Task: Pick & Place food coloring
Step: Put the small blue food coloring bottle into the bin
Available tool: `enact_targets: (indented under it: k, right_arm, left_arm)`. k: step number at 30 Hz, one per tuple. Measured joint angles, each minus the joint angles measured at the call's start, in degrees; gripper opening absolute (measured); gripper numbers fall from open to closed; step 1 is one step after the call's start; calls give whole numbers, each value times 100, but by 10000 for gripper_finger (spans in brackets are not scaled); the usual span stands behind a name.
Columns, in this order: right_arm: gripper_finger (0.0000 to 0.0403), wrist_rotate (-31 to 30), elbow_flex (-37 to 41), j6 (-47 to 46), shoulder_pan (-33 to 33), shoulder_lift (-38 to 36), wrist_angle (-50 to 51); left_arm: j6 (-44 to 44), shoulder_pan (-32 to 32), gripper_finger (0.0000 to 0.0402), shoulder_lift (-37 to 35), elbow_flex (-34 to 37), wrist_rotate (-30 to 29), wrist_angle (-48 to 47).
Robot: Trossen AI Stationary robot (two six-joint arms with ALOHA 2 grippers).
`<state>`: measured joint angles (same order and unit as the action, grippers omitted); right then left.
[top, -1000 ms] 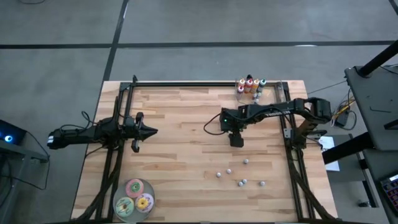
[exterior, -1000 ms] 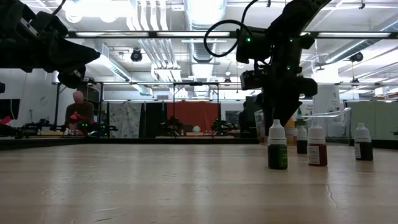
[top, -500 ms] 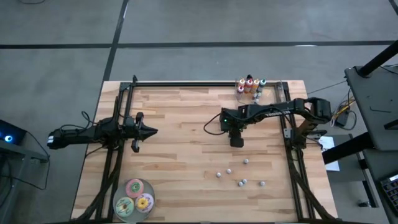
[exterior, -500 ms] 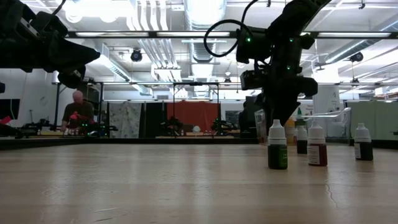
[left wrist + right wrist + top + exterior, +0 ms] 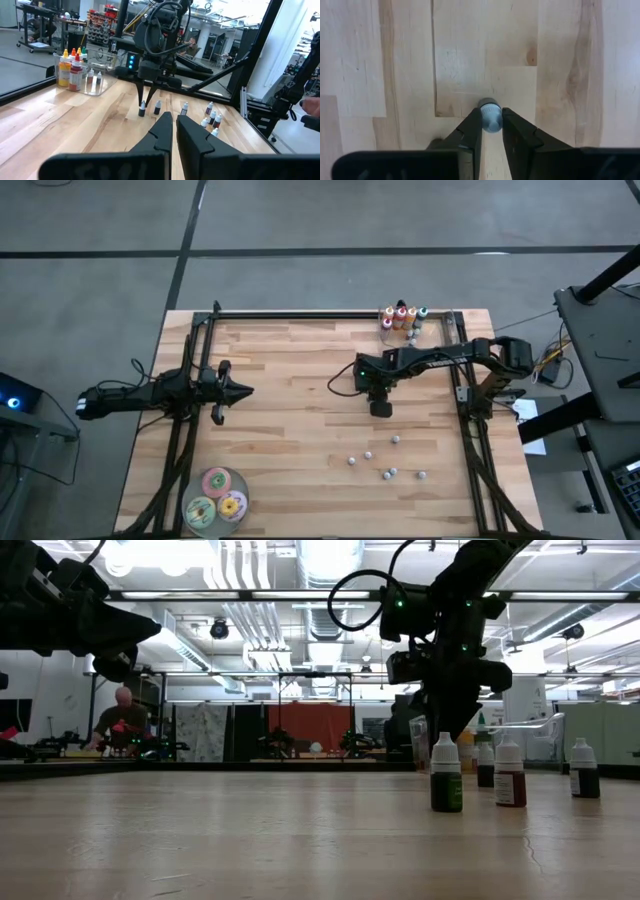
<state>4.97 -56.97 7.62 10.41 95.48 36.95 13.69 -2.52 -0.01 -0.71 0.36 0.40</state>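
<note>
Right end effector (image 5: 491, 131) pinches a bottle's cap (image 5: 490, 116) on the worktop (image 5: 290, 450) | keep cap centred, lift straight | left end effector (image 5: 238, 391) closed, waiting.

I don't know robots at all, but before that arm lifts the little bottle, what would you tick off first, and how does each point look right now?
1. Bottle cap sits between the right gripper fingers: ok.
2. Fingers pressing on both sides of the cap: ok, by the wrist view.
3. Grip firm enough to lift: cannot tell.
4. Other loose bottles stand apart from the gripper: ok.
5. Clear container at the table's far edge already holds bottles; room for more: cannot tell.
6. Left gripper waits well away, shut: ok.
</note>
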Motion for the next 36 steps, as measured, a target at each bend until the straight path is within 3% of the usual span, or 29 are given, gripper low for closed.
enact_targets:
  k: [12,21,36]
  right_arm:
    - [52,-3,-552,-15,40,-405,767]
    - [52,-46,-1152,-336,454,-551,1676]
    - [52,-304,-857,-468,1386,-1315,1769]
  left_arm:
    - [0,0,0,0,1,0,0]
    - [0,0,0,0,1,0,0]
    - [0,0,0,0,1,2,0]
